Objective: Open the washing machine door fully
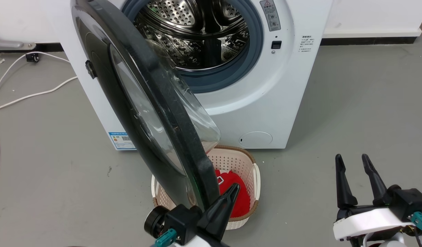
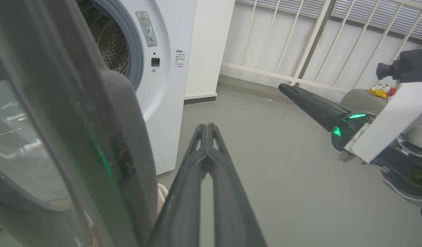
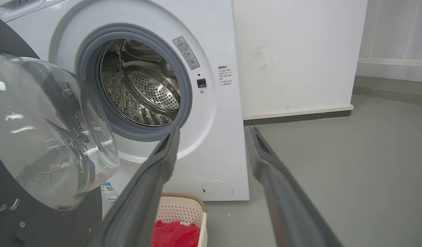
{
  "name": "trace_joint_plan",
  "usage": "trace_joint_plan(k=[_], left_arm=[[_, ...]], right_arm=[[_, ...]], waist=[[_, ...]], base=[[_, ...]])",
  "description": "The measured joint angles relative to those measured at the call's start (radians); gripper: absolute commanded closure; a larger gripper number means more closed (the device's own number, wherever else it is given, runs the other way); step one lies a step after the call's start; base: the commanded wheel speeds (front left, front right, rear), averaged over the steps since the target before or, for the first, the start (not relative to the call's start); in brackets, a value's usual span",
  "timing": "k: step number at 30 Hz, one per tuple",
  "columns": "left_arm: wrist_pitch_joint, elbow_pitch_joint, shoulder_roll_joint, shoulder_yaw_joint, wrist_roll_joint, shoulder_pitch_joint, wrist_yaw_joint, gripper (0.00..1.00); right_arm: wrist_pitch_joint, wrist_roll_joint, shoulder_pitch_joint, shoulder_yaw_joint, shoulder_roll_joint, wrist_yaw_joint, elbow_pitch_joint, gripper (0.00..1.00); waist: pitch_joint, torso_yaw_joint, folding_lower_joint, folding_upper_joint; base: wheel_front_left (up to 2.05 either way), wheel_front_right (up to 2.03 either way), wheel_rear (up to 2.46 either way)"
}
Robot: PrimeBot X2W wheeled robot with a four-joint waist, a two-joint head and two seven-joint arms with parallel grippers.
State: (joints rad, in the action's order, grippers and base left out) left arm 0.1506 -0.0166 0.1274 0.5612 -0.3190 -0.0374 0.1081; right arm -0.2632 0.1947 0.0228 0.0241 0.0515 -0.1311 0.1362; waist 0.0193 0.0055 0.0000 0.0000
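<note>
Head view: grey floor (image 1: pixel 351 103), left tool (image 1: pixel 234 188) closed empty by door (image 1: pixel 163 103), right tool (image 1: pixel 352 157) spread empty

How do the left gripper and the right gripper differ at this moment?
The left gripper is shut, its fingers pressed together; the right gripper is open, with a gap between its fingers. The left gripper sits close beside the rim of the washing machine door; the right gripper hangs over the floor, apart from it. Both have long dark fingers.
</note>
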Motion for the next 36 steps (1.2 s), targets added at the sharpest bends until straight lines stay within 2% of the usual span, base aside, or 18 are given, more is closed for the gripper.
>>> trace_joint_plan(k=[7, 19, 24, 36], left_arm=[[0.044, 0.117, -0.046, -0.003, -0.013, -0.077, -0.022, 1.00], [0.077, 0.189, -0.065, -0.001, -0.029, -0.109, -0.055, 1.00], [0.081, 0.181, -0.052, 0.000, -0.029, -0.100, -0.060, 1.00], [0.063, 0.061, 0.005, -0.034, -0.053, 0.050, -0.139, 1.00]], right_arm=[[0.000, 0.009, 0.002, -0.016, 0.000, 0.000, 0.016, 0.00], [0.000, 0.024, 0.004, -0.032, 0.000, 0.000, 0.029, 0.00], [0.000, 0.025, 0.002, -0.048, 0.000, 0.000, 0.040, 0.00], [0.000, 0.039, -0.012, -0.062, 0.000, 0.000, 0.064, 0.00]], waist=[[0.007, -0.008, 0.0000, 0.0000], [0.015, 0.002, 0.0000, 0.0000], [0.001, 0.015, 0.0000, 0.0000], [-0.029, 0.049, 0.0000, 0.0000]], base=[[0.00, 0.00, 0.00], [0.00, 0.00, 0.00], [0.00, 0.00, 0.00], [0.00, 0.00, 0.00]])
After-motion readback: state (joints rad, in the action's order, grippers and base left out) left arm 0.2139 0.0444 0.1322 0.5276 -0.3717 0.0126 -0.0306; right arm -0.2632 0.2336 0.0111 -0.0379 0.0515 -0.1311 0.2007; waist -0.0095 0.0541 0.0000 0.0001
